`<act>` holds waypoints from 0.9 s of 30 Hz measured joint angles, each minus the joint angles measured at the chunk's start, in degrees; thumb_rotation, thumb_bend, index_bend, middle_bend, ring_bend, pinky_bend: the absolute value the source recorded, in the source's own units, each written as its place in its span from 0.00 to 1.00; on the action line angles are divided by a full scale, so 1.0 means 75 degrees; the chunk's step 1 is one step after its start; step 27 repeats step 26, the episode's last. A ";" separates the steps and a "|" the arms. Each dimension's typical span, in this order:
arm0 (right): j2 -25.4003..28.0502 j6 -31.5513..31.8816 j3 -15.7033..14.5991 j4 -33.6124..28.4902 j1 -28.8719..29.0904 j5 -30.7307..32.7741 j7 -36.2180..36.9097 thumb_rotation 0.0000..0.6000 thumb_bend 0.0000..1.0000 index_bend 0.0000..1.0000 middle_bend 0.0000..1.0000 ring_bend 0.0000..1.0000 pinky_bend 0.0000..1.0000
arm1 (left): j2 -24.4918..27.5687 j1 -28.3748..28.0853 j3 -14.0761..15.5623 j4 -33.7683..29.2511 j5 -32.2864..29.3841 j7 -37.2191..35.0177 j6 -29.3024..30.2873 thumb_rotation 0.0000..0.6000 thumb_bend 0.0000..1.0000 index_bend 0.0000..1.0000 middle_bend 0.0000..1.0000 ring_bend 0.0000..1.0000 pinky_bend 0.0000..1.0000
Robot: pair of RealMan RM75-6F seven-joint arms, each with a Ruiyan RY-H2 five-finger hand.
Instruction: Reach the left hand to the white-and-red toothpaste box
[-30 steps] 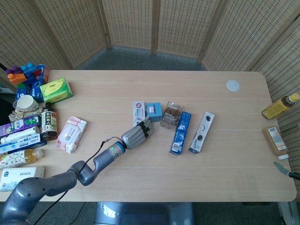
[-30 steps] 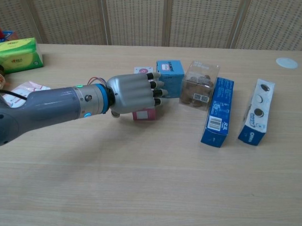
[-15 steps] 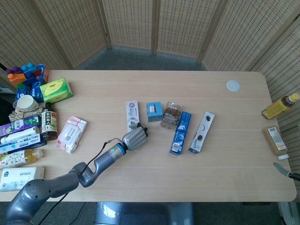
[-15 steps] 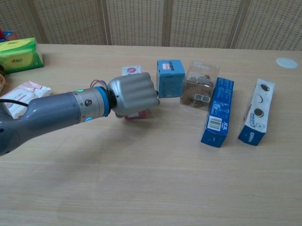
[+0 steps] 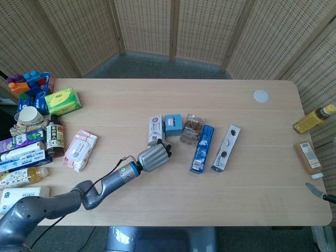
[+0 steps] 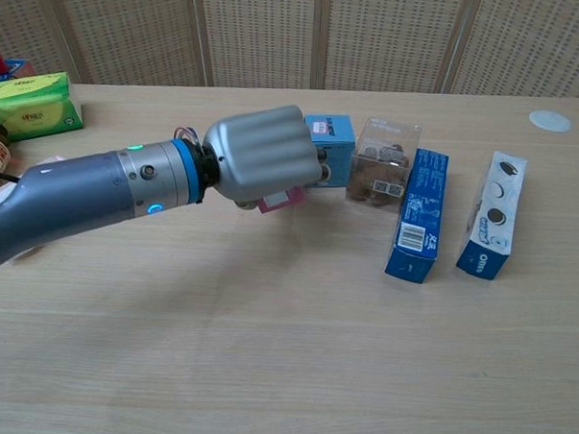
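Observation:
The white-and-red toothpaste box (image 5: 155,128) lies lengthwise near the table's middle, just left of a small blue box (image 5: 172,125). My left hand (image 5: 155,157) has its fingers curled over the box's near end and grips it. In the chest view the left hand (image 6: 258,156) is raised, knuckles toward the camera. The box's red end (image 6: 283,199) pokes out tilted beneath it, and the rest of the box is hidden behind the hand. The right hand appears in neither view.
Right of the hand stand a clear cookie box (image 5: 191,128), a long blue box (image 5: 202,148) and an Oreo box (image 5: 226,148). A wipes pack (image 5: 80,150) and a crowd of packages (image 5: 31,136) fill the left side. A white lid (image 5: 261,95) lies far right.
The left hand's fingers closed over the toothpaste box's near end. The box swung left, then back right beside the blue box. In the chest view the hand now sits higher.

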 measured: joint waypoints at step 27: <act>-0.0091 0.0212 -0.0192 -0.0357 -0.0047 -0.0475 -0.0705 1.00 0.00 0.00 0.00 0.00 0.00 | 0.7283 0.1218 -0.2018 -0.7755 -0.0365 0.0945 0.2004 1.00 0.02 0.72 0.68 0.72 0.72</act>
